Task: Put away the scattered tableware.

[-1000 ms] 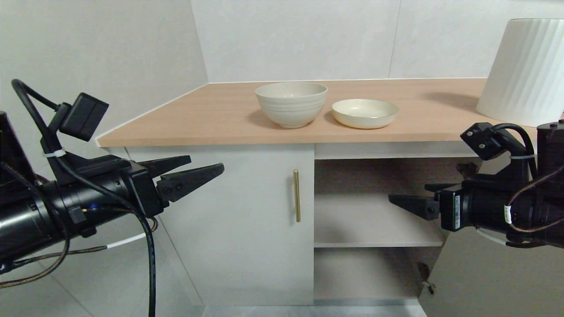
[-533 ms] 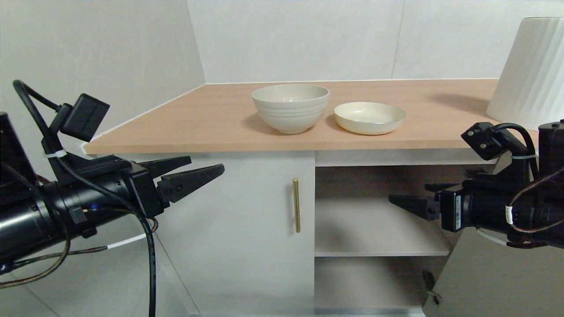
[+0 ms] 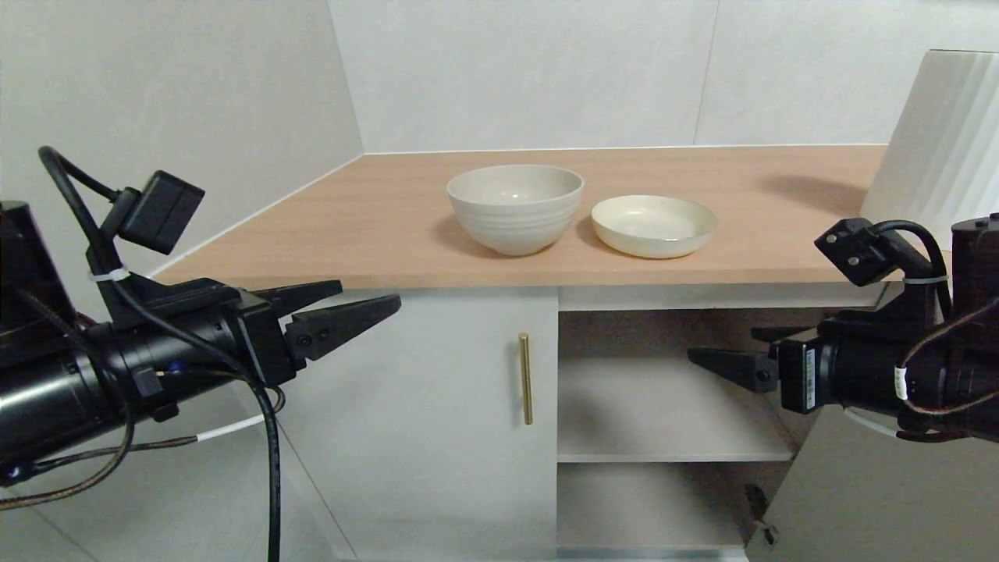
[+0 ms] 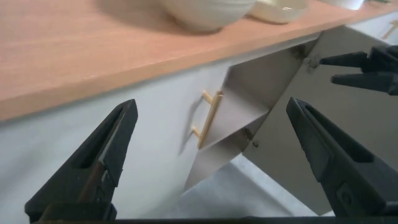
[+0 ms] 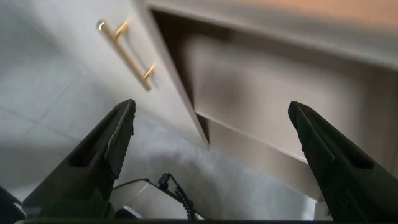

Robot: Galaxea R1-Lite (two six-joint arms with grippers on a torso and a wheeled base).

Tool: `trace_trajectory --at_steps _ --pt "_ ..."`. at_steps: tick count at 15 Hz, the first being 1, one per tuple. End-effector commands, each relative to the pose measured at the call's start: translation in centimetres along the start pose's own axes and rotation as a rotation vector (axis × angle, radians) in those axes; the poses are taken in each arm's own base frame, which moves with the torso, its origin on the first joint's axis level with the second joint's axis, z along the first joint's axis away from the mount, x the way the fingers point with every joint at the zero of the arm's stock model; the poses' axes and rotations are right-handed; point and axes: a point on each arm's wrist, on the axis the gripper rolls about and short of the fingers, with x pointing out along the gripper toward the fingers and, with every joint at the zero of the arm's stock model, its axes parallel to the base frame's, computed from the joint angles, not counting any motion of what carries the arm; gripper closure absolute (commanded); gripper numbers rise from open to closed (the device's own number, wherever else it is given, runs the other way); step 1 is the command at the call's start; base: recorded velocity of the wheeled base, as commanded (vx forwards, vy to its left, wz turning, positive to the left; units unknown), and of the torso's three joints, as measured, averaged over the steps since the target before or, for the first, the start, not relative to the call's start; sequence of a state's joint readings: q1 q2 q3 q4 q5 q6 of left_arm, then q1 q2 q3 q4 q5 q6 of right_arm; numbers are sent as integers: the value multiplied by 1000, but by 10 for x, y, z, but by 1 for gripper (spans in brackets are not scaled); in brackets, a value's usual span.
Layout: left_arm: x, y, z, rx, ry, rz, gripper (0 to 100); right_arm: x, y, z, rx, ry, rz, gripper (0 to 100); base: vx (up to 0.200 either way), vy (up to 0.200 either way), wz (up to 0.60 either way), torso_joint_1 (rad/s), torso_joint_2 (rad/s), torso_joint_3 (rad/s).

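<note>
Jaws spread on both arms; tableware on the countertop

Both sets of jaws stand wide apart, gripping nothing. The left gripper [image 3: 368, 292] hangs at 9 o'clock in the head view, level with the countertop's front edge and in front of the closed cabinet door [image 3: 437, 421]. The right gripper [image 3: 722, 345] sits at 3 o'clock, in front of the open cabinet compartment, just above its shelf [image 3: 663, 414]. A brass handle [image 3: 526, 378] runs upright on the closed door, between the two grippers. The other door [image 3: 858, 499] is swung open at 5 o'clock.

On the wooden countertop [image 3: 375, 226], at 12 o'clock, stands a deep ribbed bowl [image 3: 515, 207]. A shallow cream dish [image 3: 654, 225] lies just beside it at the bowl's 3 o'clock, apart from it. A white ribbed lampshade [image 3: 944, 140] stands at 2 o'clock.
</note>
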State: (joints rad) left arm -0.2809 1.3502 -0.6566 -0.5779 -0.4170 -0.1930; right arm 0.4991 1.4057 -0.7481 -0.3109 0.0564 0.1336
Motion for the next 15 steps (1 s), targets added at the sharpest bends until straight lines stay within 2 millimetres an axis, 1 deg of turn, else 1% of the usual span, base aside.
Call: trace_trajectory --at_steps 1,7,15 --pt "3 2 -2 -5 10 2 0 0 0 0 -1 -3 2 0 0 0 0 193 -544 -305" --pt "4 3 -3 -9 16 3 0 1 0 0 0 0 4 0 0 0 0 170 -499 -292" --pt "10 6 -8 -20 40 6 0 3 0 -1 1 8 5 0 0 0 0 202 -484 -283"
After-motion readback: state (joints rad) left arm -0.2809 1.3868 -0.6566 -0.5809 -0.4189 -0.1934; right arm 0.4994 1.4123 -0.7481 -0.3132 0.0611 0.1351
